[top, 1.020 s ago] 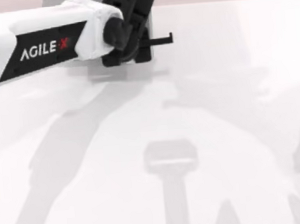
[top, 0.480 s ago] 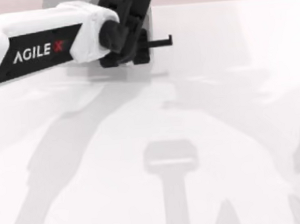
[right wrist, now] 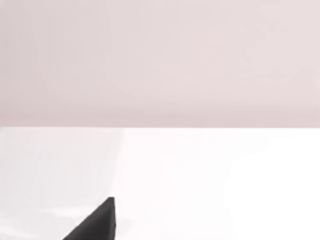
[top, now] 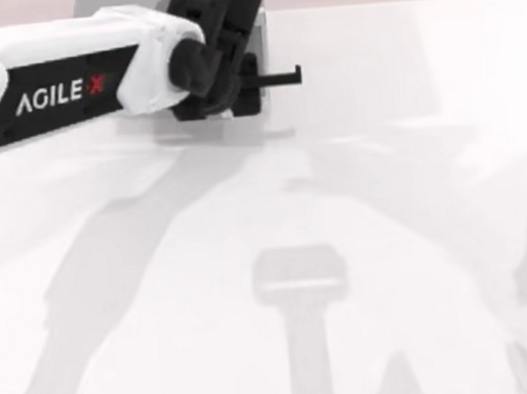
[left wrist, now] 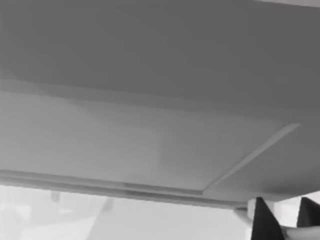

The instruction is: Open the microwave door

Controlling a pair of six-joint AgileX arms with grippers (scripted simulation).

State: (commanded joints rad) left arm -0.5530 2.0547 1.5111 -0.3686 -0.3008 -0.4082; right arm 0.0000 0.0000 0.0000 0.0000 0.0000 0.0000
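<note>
- The microwave door (left wrist: 125, 145) fills my left wrist view as a flat grey panel with a raised frame, seen very close. The pale bar handle (left wrist: 240, 214) shows only as a small stub at its corner, right beside my dark fingertips (left wrist: 262, 222).
- The microwave (top: 260, 42) sits at the far edge of the table (top: 386, 242), left of centre in the top view, and my own arm covers most of it.
- My left gripper (top: 236, 80) is pressed up against the microwave's front. I cannot tell from these views whether its fingers are closed on the handle or merely alongside it.
- The relation that counts: the door lies directly ahead of my left gripper, the handle's long axis running up the door's edge, so I judge the door would swing out towards the near side of the table.
- My left arm is plainly the nearer one. My right gripper (right wrist: 95, 222) is parked well away; its wrist view shows only bare table, wall and one dark fingertip.
</note>
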